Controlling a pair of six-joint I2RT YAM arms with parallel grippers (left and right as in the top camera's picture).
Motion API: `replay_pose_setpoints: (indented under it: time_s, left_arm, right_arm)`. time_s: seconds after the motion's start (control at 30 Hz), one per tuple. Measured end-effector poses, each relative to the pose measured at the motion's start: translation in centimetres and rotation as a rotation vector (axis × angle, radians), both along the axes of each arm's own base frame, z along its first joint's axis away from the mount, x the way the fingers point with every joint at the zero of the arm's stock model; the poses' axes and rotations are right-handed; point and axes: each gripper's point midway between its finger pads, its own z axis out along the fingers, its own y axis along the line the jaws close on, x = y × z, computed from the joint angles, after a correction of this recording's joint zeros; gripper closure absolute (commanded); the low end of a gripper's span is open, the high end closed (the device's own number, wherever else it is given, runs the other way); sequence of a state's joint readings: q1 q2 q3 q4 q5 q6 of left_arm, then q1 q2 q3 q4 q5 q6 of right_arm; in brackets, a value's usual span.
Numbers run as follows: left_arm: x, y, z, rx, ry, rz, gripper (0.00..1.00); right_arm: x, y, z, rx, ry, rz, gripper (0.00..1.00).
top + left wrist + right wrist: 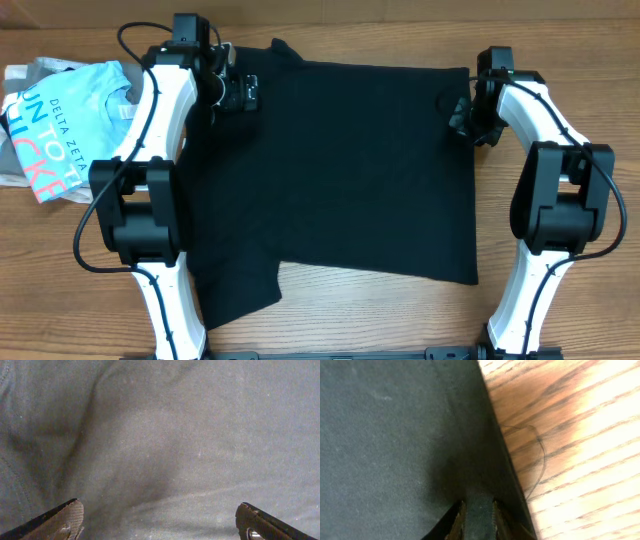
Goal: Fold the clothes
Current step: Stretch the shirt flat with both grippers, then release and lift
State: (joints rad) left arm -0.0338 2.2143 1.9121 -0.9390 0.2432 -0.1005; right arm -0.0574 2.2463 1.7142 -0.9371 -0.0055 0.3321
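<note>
The clothes, a black T-shirt [340, 170], lie spread flat across the table with one sleeve toward the front left. My left gripper [240, 92] hovers over the shirt's far left part; in the left wrist view it [160, 520] stands wide open, with only dark fabric [165, 445] beneath and nothing between the fingers [65, 517]. My right gripper [462, 112] sits at the shirt's far right edge. In the right wrist view its jaws [479, 515] stand narrow with the black fabric [385, 435] loose beneath them, right beside the hem.
A light-blue printed T-shirt [65, 120] lies on a grey one [30, 75] at the far left of the wooden table [560, 60]. Bare wood [580, 435] shows just right of the shirt's edge, with a loose thread [540, 455] on it.
</note>
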Motion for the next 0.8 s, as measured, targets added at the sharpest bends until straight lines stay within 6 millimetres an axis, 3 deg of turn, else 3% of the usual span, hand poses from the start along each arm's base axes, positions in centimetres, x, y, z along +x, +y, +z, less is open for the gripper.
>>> replay_pose_setpoints:
  time_s: [0.13,0.2,0.3,0.37,0.43,0.47,0.57,0.7,0.8]
  left_arm:
    - [-0.5,-1.4,0.0,-0.001,0.011,-0.035,0.00]
    - [-0.9,-1.7,0.3,-0.001,0.027,-0.046,0.00]
    - [-1.3,-2.1,1.5,0.002,0.034,-0.060,0.00]
    - [-1.6,-1.8,2.9,0.020,0.022,-0.057,0.00]
    - [-1.9,-1.2,5.1,0.049,-0.013,-0.043,0.00]
    - [-2.1,-0.7,6.6,0.067,-0.039,-0.029,0.00]
    - [-2.9,0.1,11.1,0.100,-0.123,0.004,0.00]
    - [-5.6,1.0,17.2,0.128,-0.211,0.038,0.00]
    - [-8.9,2.2,19.3,0.164,-0.181,0.087,0.00]
  right_arm:
    - [-0.2,-0.8,1.1,-0.022,0.066,-0.016,0.76]
    - [0.4,-1.5,2.8,-0.033,0.062,-0.035,0.67]
    - [1.1,-2.8,6.7,-0.041,0.042,-0.065,0.39]
    - [1.9,-3.9,9.9,-0.047,-0.004,-0.101,0.28]
    - [1.8,-4.8,12.5,-0.052,-0.034,-0.127,0.12]
    - [1.5,-5.2,13.7,-0.051,-0.043,-0.144,0.00]
    - [0.7,-5.5,16.5,-0.037,-0.066,-0.167,0.00]
    - [-1.4,-4.6,19.5,-0.005,-0.074,-0.167,0.00]
    - [-3.7,-3.9,22.1,0.006,-0.070,-0.169,0.00]
